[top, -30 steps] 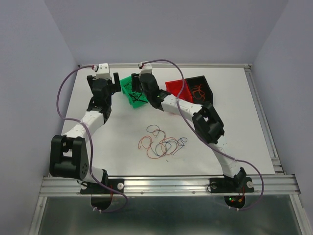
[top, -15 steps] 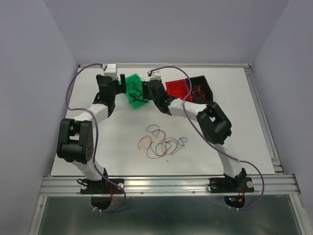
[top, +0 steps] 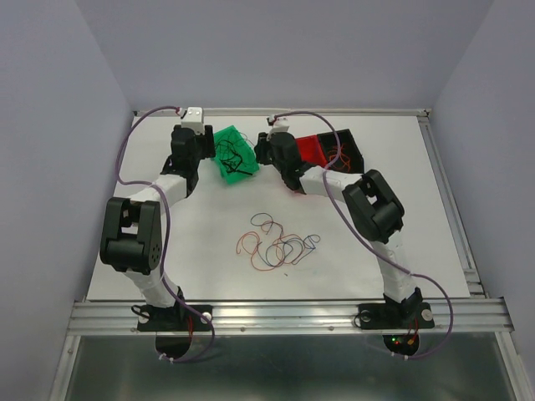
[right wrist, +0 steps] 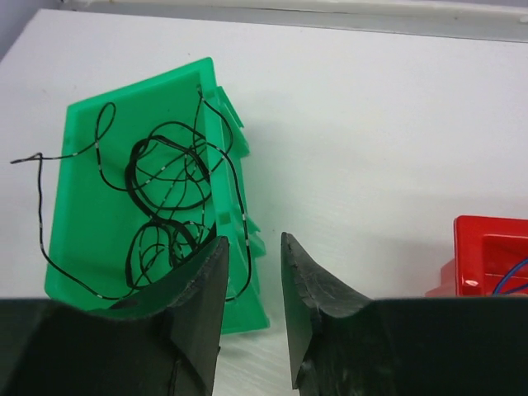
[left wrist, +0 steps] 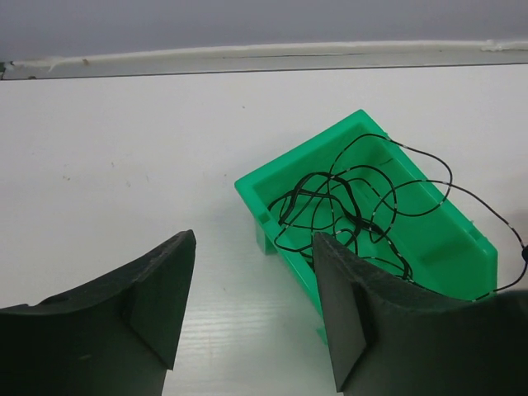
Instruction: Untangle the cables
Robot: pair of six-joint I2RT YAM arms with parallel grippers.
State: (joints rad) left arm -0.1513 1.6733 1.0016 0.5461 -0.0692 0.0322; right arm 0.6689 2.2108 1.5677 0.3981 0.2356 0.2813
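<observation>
Green bin (top: 224, 138) of black cables (left wrist: 342, 206) lies between left claw (left wrist: 254, 241), gaping at nine o'clock, and right claw (right wrist: 253, 243), narrowly apart at three o'clock, overlapping red bin (top: 313, 149).

Green plastic bin (left wrist: 445, 239) just ahead of the left gripper (left wrist: 253, 243): solid bright green, no markings. Thin curly black wires (left wrist: 346, 202) in it: black with faint pale specks along the strands. Fingers of the left gripper and the right gripper (right wrist: 253, 241): matte black. Red plastic bin (right wrist: 495, 256) to the right gripper's right: glossy red, with a blue-purple strand (right wrist: 511, 278) inside. Black plastic bin (top: 349, 140) beyond that holds orange-red wires (top: 338, 154). Loose wire tangle (top: 280, 246) behind both grippers, toward the bases: red-orange, black and blue-purple loops. Table (top: 418, 217): plain white. Left arm (top: 159, 192) and right arm (top: 322, 180): white links, black joints, lilac cables (top: 121, 159) alongside.
</observation>
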